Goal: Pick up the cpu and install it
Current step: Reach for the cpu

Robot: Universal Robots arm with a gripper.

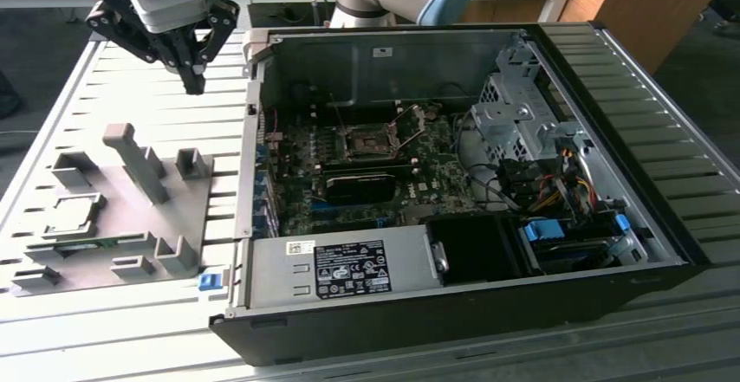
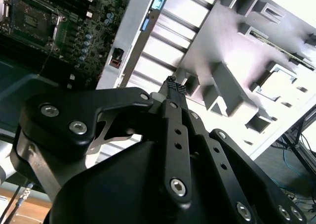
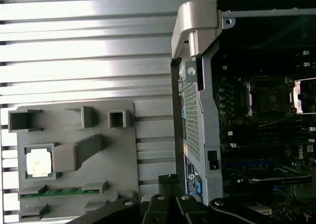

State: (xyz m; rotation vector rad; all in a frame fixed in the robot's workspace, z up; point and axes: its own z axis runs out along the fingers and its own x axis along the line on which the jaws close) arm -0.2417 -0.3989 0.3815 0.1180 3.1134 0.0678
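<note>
The cpu is a small silvery square lying in a recess of the grey holder on the slatted table, at the exterior view's left. It also shows as a bright square in the first wrist view and in the second wrist view. My gripper hangs well above the table, beyond the holder and beside the case's corner. Its fingers are shut with nothing between them, as both wrist views show. Inside the open computer case, the dark square socket sits on the motherboard.
A green memory stick lies in a slot of the holder beside the cpu. Upright grey posts rise from the holder. The case's metal wall stands between holder and motherboard. Cables and a drive cage fill the case's far side.
</note>
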